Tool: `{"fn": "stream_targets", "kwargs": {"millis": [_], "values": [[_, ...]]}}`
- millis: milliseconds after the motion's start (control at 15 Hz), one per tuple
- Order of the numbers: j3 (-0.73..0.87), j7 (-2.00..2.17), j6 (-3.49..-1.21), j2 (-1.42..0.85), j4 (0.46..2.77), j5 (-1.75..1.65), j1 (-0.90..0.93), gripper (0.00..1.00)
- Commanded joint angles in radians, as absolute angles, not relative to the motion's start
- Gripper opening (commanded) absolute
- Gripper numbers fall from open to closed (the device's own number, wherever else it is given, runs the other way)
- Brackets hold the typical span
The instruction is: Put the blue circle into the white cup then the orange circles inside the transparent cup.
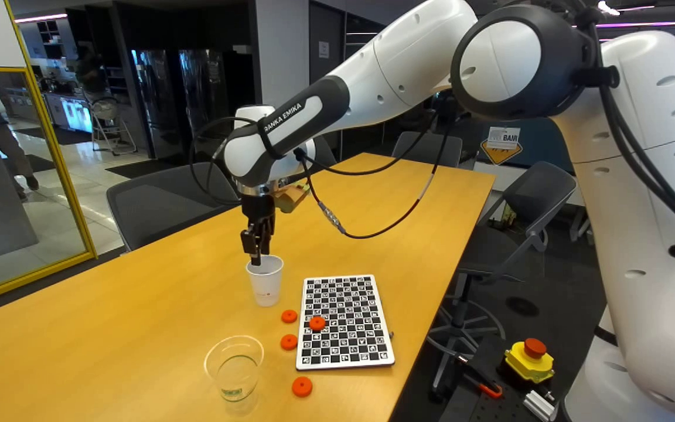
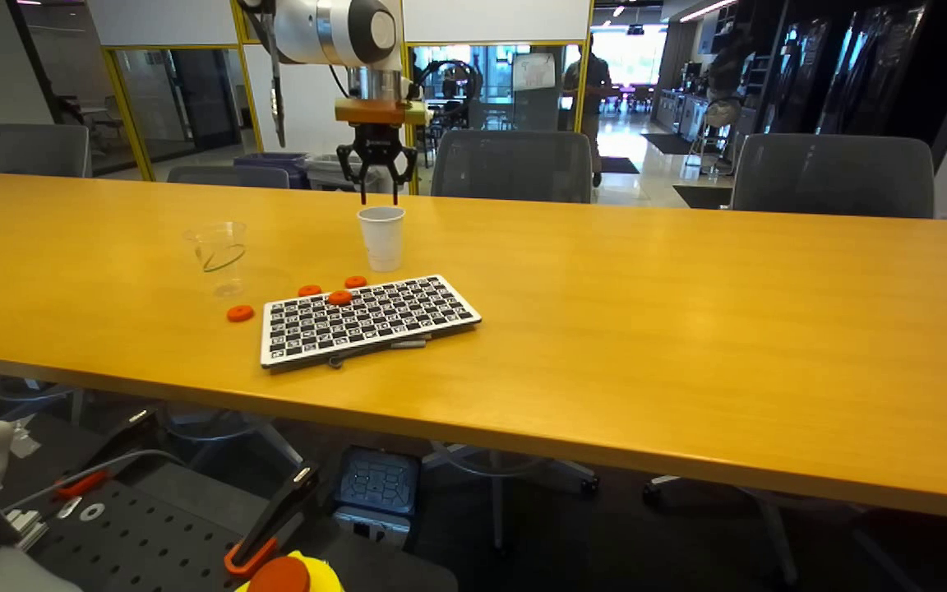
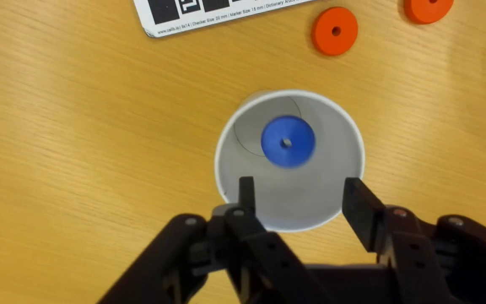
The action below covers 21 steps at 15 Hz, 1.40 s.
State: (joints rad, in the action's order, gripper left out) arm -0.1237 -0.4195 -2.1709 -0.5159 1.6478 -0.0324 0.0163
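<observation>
In the wrist view the blue circle (image 3: pixel 295 150) shows inside the outline of the white cup (image 3: pixel 327 185), apart from both fingers; whether it rests on the bottom I cannot tell. The exterior views do not show it. My gripper (image 2: pixel 380 201) points down just over the mouth of the white cup (image 2: pixel 383 242), its fingers parted with nothing between them. Several orange circles lie on the table, such as one orange circle (image 1: pixel 302 387) near the transparent cup (image 1: pixel 235 369), while another orange circle (image 1: pixel 317 323) is on a checkered board. Both cups stand upright.
The checkered board (image 1: pixel 346 328) lies flat beside the white cup, with a dark item sticking out beneath its edge. Grey chairs (image 2: pixel 511 164) line the table's far side. A cable (image 1: pixel 372 234) hangs in a loop from the arm above the table (image 2: pixel 687 329).
</observation>
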Motion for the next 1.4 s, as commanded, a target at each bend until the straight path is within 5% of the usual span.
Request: {"fn": "stream_targets", "kwargs": {"millis": [0,133,1333], "values": [[-0.127,-0.419,-2.145,-0.513,1.622,-0.026,0.016,0.9],[-0.122,-0.402,-2.165,-0.488,1.654,-0.039,0.024,1.0],[-0.091,-0.038,-2.596,-0.17,2.333,-0.23,0.112,1.0]]}}
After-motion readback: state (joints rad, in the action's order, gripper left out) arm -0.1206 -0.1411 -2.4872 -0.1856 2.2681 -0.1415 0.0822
